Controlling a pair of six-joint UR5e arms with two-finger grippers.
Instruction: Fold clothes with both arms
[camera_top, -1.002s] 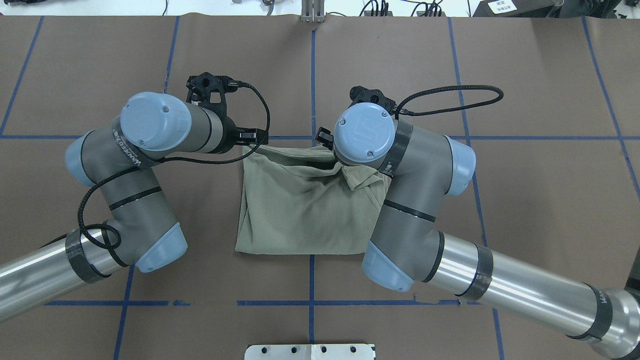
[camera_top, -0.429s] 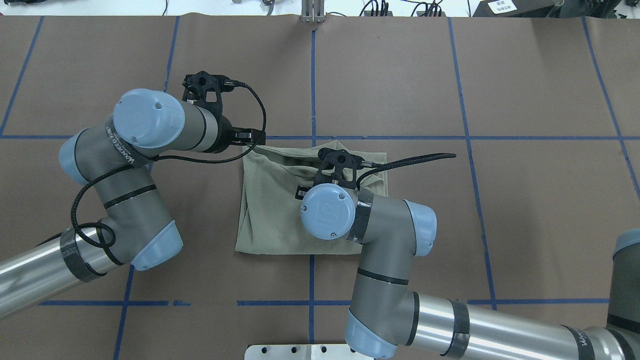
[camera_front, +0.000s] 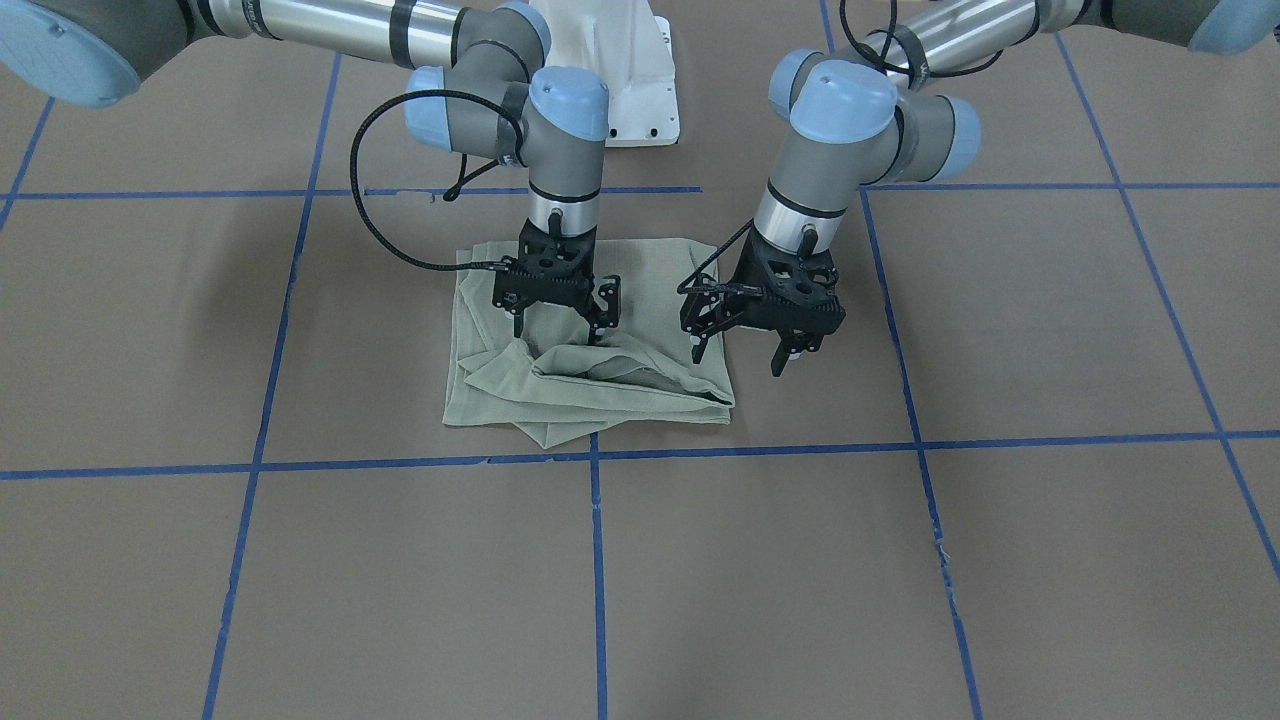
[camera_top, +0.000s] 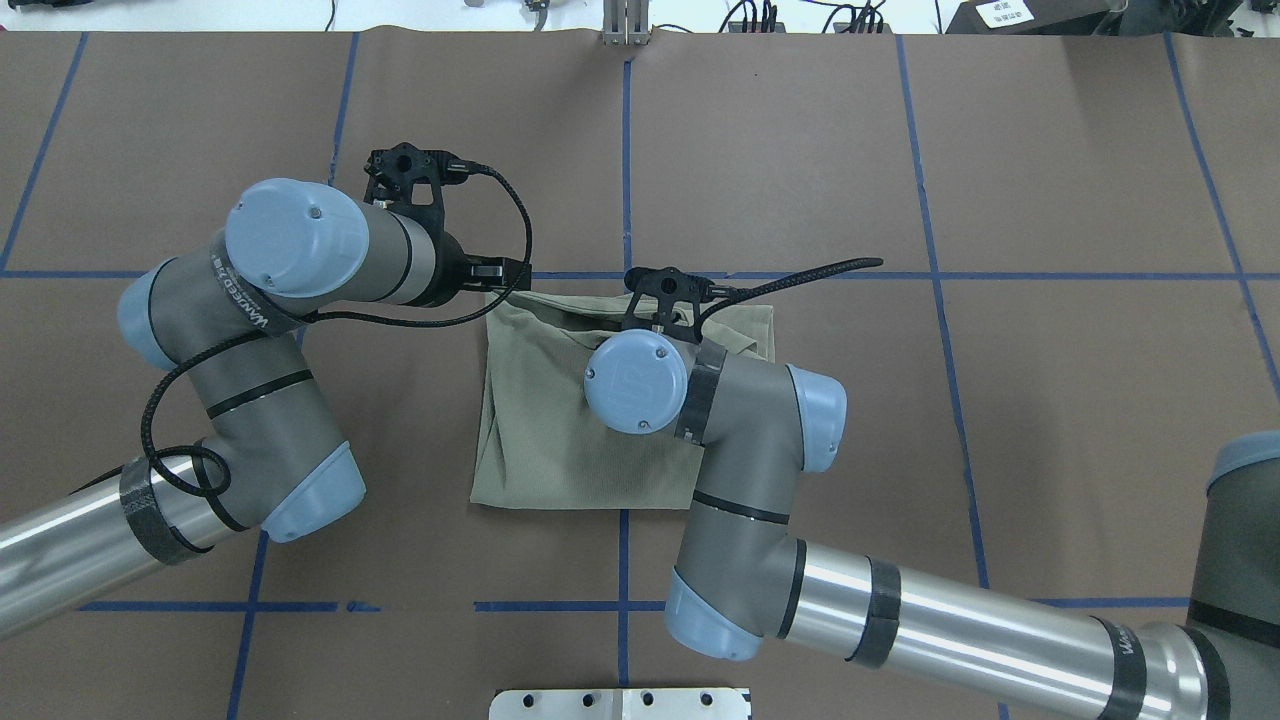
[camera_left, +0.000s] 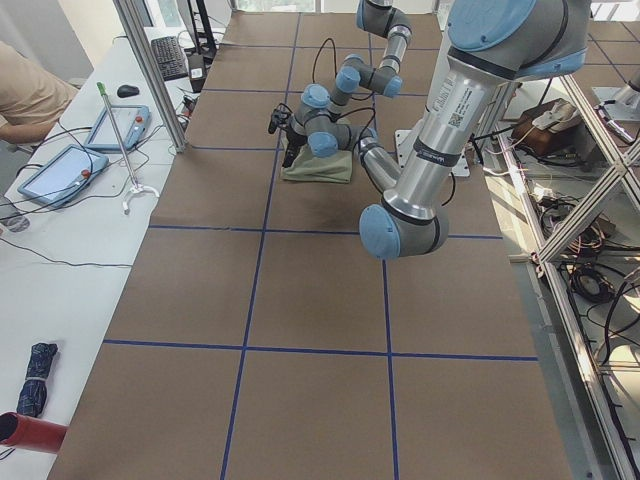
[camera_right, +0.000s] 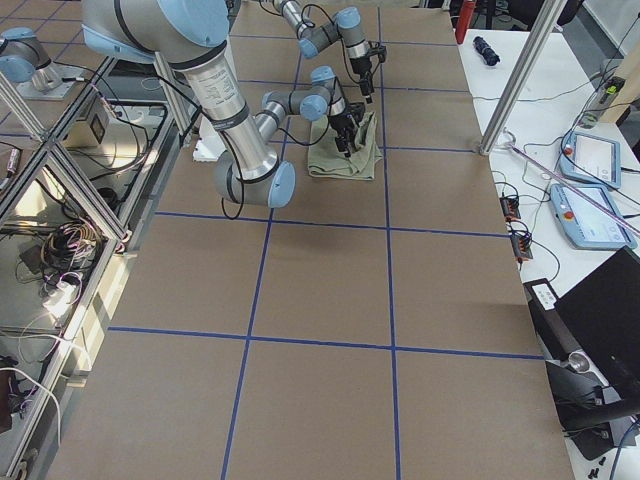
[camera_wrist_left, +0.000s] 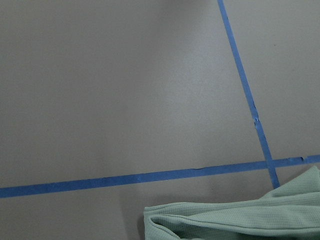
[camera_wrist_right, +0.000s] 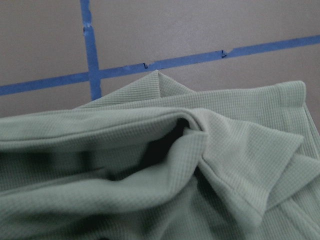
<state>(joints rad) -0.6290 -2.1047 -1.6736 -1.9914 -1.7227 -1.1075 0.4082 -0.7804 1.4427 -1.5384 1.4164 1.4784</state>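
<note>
Pointing of shirt (camera_top: 560, 430): rumpled, loose layers toward the operators' side, one clean folded edge toward the robot's base; neckline not made out.
Long axis: across the robot, left to right; folded to a bundle somewhat wider than deep.
Place: flat on the worktop (camera_top: 1000, 420) near its middle, far edge just beside a line of blue tape (camera_top: 1000, 276), near edge short of the next line.
Left tool (camera_front: 740, 352): fingers apart, empty, raised beside the shirt's far left corner; its wrist view mostly bare worktop, with that corner at the bottom.
Right tool (camera_front: 558, 330): fingers apart, empty, hanging just over the rumpled far part; its wrist view full of creased knit with a dark gap between layers.
Change since a second ago: right arm (camera_top: 750, 440) swung from the far right corner inward over the shirt's middle; that corner, then bunched under the wrist, now spread flat.
Change since 0.4 s ago: right wrist a little farther from the base; left arm (camera_top: 260, 400) much as it was.
In the way: from overhead, right arm's wrist and elbow covering the shirt's near right part and the right tool itself; black cable (camera_top: 800, 275) arcing over the far right corner.
Around: white pedestal (camera_front: 630, 90) at the robot's side; tablets (camera_left: 62, 172) on a side desk, well apart.
</note>
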